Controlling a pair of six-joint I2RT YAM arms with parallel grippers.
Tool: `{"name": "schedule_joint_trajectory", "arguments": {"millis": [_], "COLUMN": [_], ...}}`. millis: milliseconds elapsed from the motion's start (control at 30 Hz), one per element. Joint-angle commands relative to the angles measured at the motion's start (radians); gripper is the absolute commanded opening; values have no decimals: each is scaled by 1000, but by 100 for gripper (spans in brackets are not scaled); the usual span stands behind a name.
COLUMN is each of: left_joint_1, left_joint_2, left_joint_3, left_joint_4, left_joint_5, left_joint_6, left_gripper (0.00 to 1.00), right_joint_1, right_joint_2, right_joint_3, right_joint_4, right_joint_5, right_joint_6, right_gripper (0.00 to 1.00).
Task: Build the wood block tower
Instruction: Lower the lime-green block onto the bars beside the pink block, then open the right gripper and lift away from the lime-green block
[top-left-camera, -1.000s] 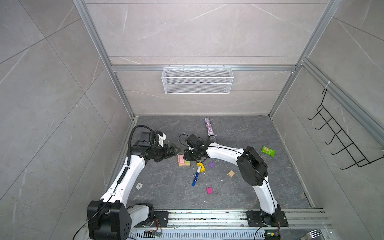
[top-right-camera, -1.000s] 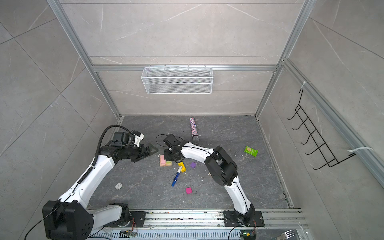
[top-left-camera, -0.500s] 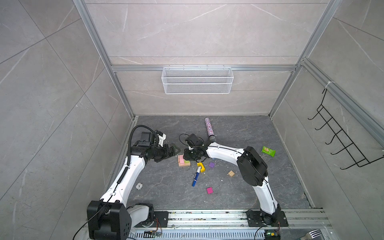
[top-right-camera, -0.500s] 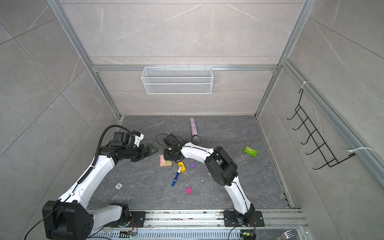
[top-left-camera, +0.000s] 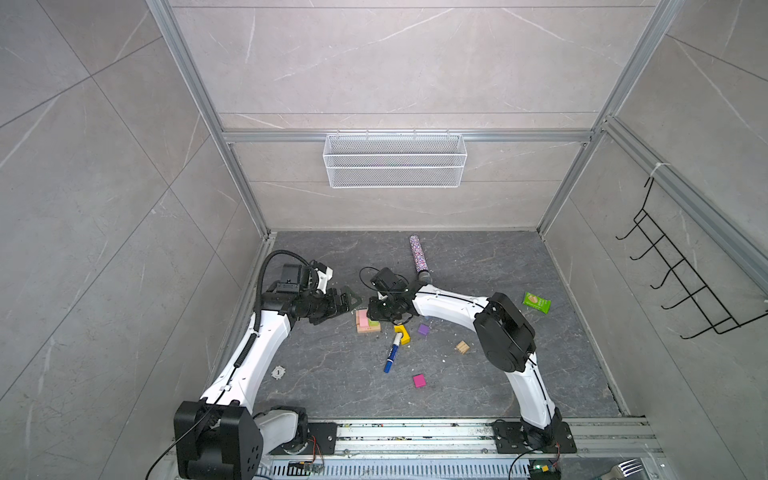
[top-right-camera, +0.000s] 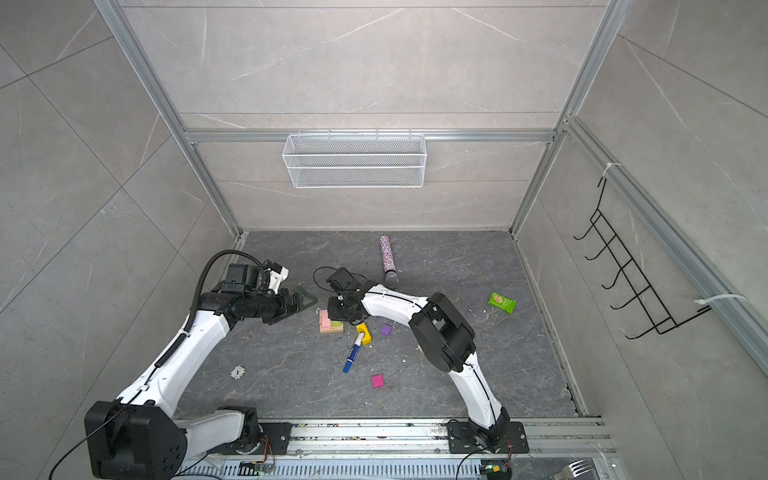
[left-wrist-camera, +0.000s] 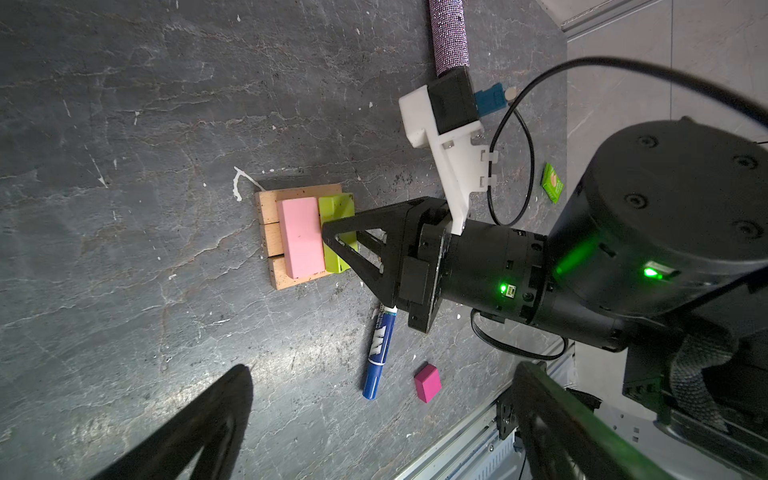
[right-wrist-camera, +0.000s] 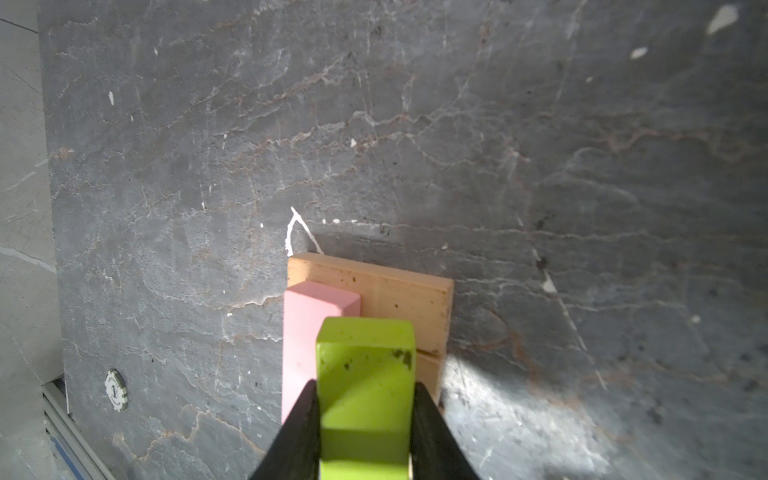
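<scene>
The right gripper is clamped on the lime-green block, one finger on each long side; it holds the block over the tan bars, just beside the pink block and parallel to it; whether the green piece rests on the bars cannot be told. The tower, only bars and pink so far, stands left of the middle of the dark surface, nearer the left edge than the right. The left gripper hangs just beside the tower on its left, jaws spread wide with nothing between them. Loose toward the front edge lie the yellow arch, purple block, tan cube and magenta block; the marker pen touches the arch.
</scene>
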Motion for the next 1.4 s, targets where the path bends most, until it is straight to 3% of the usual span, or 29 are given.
{"name": "schedule_joint_trajectory", "arguments": {"millis": [0, 400, 867, 1367], "left_joint_1": [6, 6, 7, 7], "left_joint_2": [-11, -10, -7, 17], "left_joint_3": [-2, -3, -2, -2], "left_joint_4": [18, 17, 17, 9], "left_joint_5": [26, 22, 22, 16], "left_joint_6": [-9, -9, -8, -11], "left_gripper": [100, 100, 100, 99], "right_joint_1": [-5, -5, -5, -5], "right_joint_2": [-25, -2, 9, -61], "right_joint_3": [-37, -14, -2, -11], "right_joint_4": [29, 34, 20, 16], "right_joint_5": [8, -30, -22, -9], "right_joint_6": [2, -13, -7, -35], "right_gripper": [3, 4, 18, 22]}}
